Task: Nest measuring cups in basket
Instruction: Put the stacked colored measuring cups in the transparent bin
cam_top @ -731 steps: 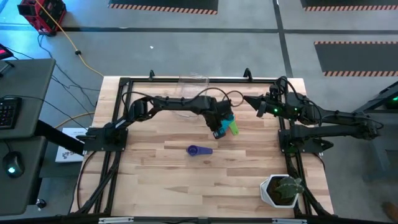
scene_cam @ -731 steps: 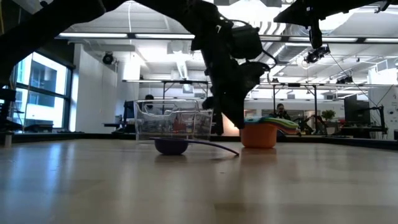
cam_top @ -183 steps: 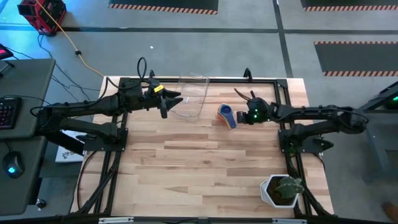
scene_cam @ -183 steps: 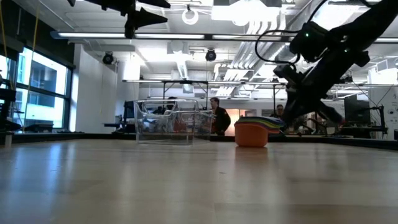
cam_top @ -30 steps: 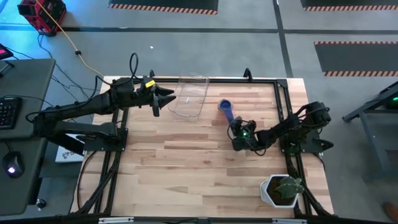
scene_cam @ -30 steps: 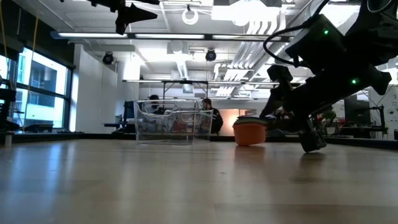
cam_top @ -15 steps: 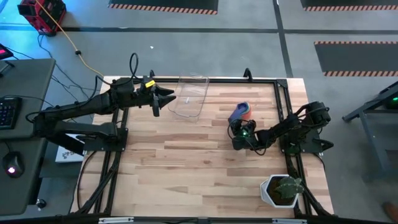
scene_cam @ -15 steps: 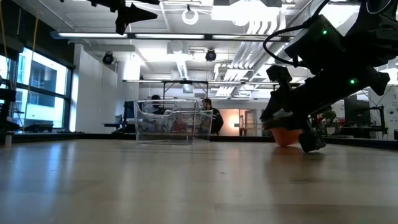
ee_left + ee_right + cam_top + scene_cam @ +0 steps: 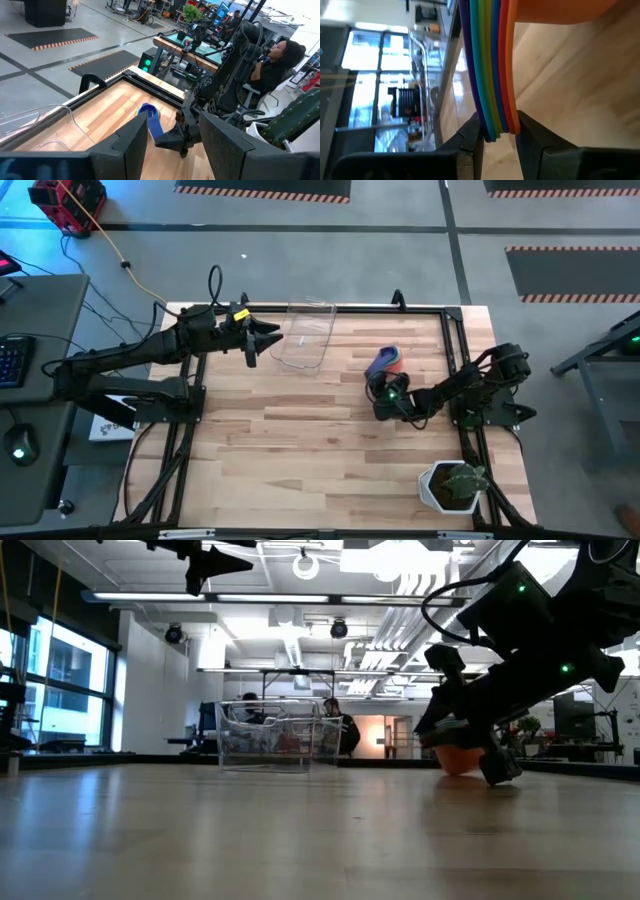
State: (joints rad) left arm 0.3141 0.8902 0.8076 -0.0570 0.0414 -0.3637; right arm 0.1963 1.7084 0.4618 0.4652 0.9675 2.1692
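The measuring cups are nested in one stack (image 9: pixel 387 362) at the table's right middle, tipped on its side, orange cup outermost (image 9: pixel 460 758). My right gripper (image 9: pixel 385 380) sits low just on the near side of the stack, shut on its bundled handles. The basket (image 9: pixel 305 335), a clear bin, rests on its base at the far middle of the table. My left gripper (image 9: pixel 270 338) hovers open just left of the basket, well above the table, with nothing between its fingers (image 9: pixel 130 145). My right gripper pinches the free ends of the stacked handles (image 9: pixel 492 120) between its two fingers (image 9: pixel 470 137), one on the purple side and one on the orange side. The fingers come low from the near side, lying along the handles. The stack is tipped sideways; whether the orange cup (image 9: pixel 560 10) touches the table I cannot tell.
A white pot with a green plant (image 9: pixel 452 485) stands at the near right corner. Black frame rails (image 9: pixel 320 308) run along the table's far and side edges. Bare wood (image 9: pixel 290 440) spreads over the middle and near left. People sit beyond the table.
The stack of cups has tipped from upright onto its side and shifted a little toward the table's right edge, its handles now at my right gripper. My left gripper has risen, moved left and opened partway.
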